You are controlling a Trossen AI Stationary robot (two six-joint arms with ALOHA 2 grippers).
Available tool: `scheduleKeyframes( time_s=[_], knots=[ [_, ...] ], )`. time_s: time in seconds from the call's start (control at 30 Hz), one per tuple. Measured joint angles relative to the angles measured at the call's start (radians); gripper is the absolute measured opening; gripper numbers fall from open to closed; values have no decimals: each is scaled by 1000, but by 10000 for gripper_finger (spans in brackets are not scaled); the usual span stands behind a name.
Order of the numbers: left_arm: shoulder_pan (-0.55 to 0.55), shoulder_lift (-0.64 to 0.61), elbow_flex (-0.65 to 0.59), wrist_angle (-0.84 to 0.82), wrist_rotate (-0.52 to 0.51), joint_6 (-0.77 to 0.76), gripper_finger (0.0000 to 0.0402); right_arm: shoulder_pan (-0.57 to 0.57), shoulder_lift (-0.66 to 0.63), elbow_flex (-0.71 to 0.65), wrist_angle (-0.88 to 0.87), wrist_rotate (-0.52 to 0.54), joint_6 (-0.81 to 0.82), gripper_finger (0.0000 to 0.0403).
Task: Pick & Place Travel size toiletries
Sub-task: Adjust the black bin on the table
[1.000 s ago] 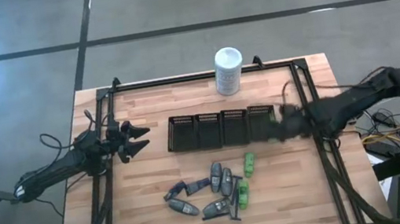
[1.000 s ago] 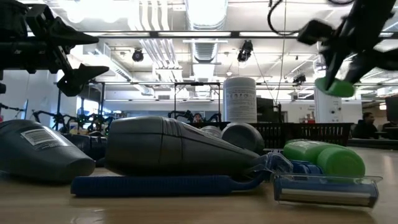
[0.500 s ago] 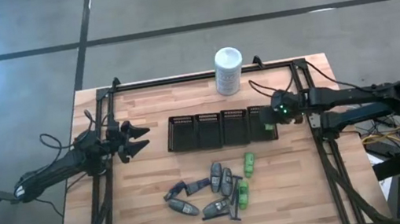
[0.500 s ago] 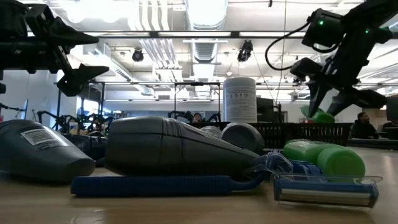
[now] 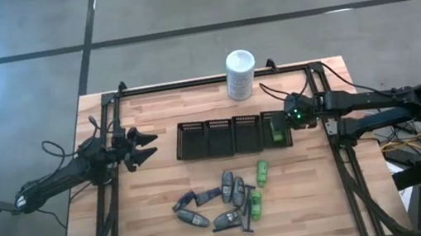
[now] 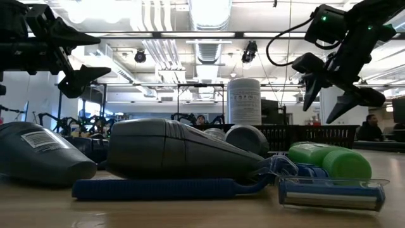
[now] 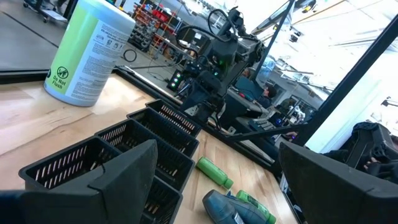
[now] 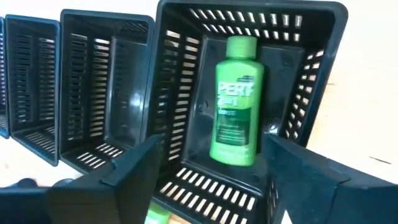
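Observation:
A bright green bottle (image 8: 236,118) lies flat on the floor of the rightmost compartment of the black mesh tray (image 5: 219,121). My right gripper (image 8: 211,186) hovers open just above that compartment (image 5: 284,118), one finger on either side of the bottle and clear of it. The other toiletries lie in a loose pile (image 5: 223,202) on the table in front of the tray: grey tubes, two green bottles (image 5: 261,172) and blue-handled sticks. My left gripper (image 5: 150,144) hangs open above the table, left of the tray.
A large white canister (image 5: 240,74) stands behind the tray at the far edge. The tray's other three compartments (image 8: 93,93) show nothing inside. A dark metal frame (image 5: 327,117) runs along the table's sides. Bare wood lies left of the pile.
My right gripper has carried a green bottle toward the tray from the right, lowered it over the rightmost compartment, and opened. The bottle has left the fingers and now lies in that compartment.

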Motion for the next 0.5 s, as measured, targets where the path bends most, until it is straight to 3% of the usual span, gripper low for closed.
scheduleKeyframes(
  time_s=[0.23, 0.5],
  knots=[
    [0, 0, 0, 0, 0, 0, 342, 88, 24, 2, 21, -67, 83, 317],
    [0, 0, 0, 0, 0, 0, 342, 324, 181, 34, 126, -72, 349, 307]
  ],
)
